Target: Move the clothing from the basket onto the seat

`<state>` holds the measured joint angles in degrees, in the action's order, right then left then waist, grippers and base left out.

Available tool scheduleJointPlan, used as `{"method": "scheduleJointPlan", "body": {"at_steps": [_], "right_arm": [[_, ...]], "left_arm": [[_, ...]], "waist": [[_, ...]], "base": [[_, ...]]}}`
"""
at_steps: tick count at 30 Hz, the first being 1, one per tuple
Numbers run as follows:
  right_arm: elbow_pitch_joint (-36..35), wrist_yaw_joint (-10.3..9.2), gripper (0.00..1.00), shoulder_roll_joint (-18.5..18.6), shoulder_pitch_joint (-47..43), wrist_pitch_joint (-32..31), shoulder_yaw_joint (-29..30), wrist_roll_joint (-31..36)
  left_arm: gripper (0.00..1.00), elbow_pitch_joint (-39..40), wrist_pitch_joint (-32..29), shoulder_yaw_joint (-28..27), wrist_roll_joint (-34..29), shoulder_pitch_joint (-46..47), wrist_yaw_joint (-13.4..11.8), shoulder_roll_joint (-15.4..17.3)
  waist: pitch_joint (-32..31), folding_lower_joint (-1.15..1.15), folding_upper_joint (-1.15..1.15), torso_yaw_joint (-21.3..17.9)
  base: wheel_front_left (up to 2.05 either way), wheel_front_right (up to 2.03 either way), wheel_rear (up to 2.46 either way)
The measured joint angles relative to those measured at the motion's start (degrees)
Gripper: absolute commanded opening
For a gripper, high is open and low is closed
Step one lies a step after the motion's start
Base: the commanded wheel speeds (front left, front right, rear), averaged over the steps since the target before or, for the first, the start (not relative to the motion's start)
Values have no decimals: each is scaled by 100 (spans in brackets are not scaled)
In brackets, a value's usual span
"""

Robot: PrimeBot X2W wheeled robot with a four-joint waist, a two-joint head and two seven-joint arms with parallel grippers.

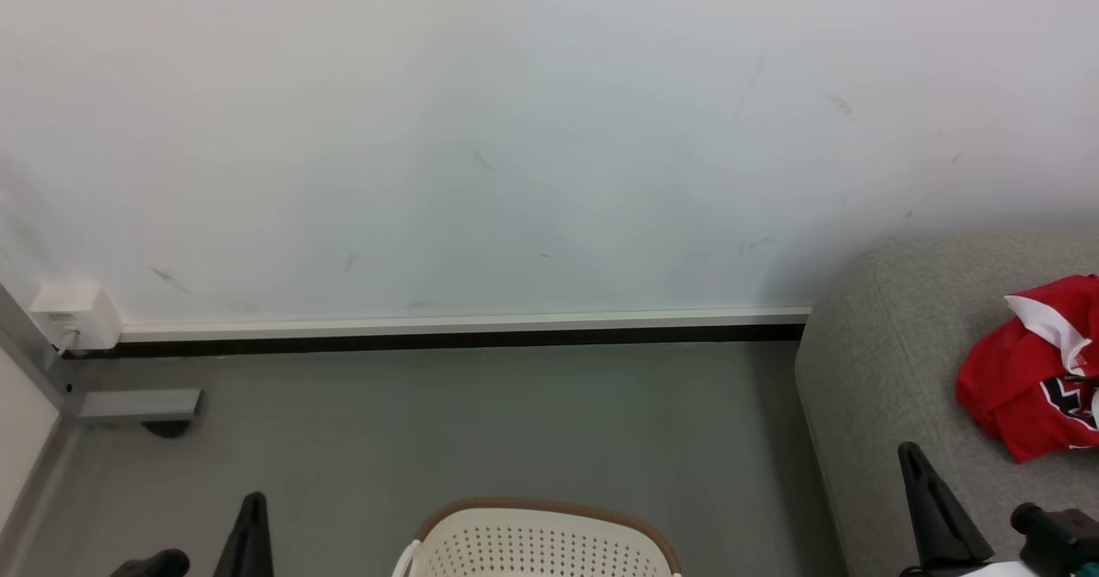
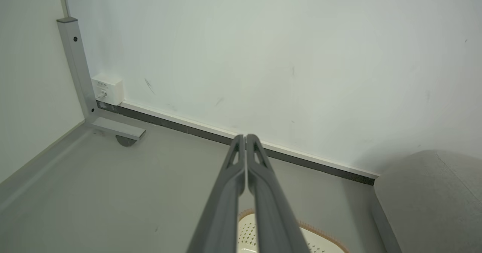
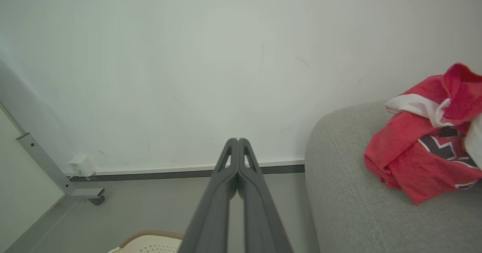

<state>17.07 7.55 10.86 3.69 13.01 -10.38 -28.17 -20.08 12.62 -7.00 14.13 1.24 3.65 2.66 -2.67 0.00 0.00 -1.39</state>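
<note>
The red jersey [image 1: 1035, 371] with white trim and black lettering lies bunched on the light-grey sofa [image 1: 876, 388] at the right; it also shows as the clothing [image 3: 421, 147] on the seat [image 3: 350, 192]. The white perforated basket [image 1: 537, 543] with a brown rim sits on the floor at the bottom centre, its inside mostly cut off by the frame edge. My left gripper [image 2: 245, 137] is shut with nothing in it, raised to the left of the basket. My right gripper [image 3: 238, 140] is likewise shut and empty, left of the sofa; its finger [image 1: 932, 491] rises at the lower right.
A white wall [image 1: 515, 130] with a dark baseboard [image 1: 446, 337] runs behind. A grey metal post foot [image 1: 137, 405] and a white socket box [image 1: 77, 312] stand in the left corner. Grey floor [image 1: 481, 431] lies between basket and wall.
</note>
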Motion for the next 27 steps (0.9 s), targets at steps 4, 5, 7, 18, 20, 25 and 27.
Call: {"method": "scheduleJointPlan", "body": {"at_steps": [4, 5, 7, 18, 20, 25, 27], "right_arm": [[-9, 0, 0, -30, 1, -104, 100, -358], [-11, 0, 0, -36, 1, -140, 123, -435], [-14, 0, 0, -53, 2, -191, 165, -615], [-38, 0, 0, -181, 20, -450, 388, -1499], [-43, 0, 0, -193, 30, -491, 430, -1640], [-57, 0, 0, -226, 40, -598, 528, -2005], [-65, 0, 0, -244, 48, -649, 559, -2156]], "left_arm": [[0, 26, -82, 2, 454, 7, 36, -1], [0, 36, -105, 4, 559, 8, 36, 0], [0, 55, -151, 11, 778, 12, 43, 0], [0, 167, -403, 34, 1852, 71, 93, 0], [0, 176, -446, 35, 2019, 77, 96, 0], [0, 204, -553, 38, 2450, 98, 112, 0], [0, 215, -584, 40, 2648, 114, 120, 0]], "waist": [[9, 0, 0, 5], [12, 0, 0, 7], [16, 0, 0, 9], [41, 0, 0, 22], [45, 0, 0, 25], [56, 0, 0, 30], [61, 0, 0, 33]], "base": [[0, 0, 0], [0, 0, 0], [0, 0, 0], [0, 0, 0], [0, 0, 0], [0, 0, 0], [0, 0, 0]]}}
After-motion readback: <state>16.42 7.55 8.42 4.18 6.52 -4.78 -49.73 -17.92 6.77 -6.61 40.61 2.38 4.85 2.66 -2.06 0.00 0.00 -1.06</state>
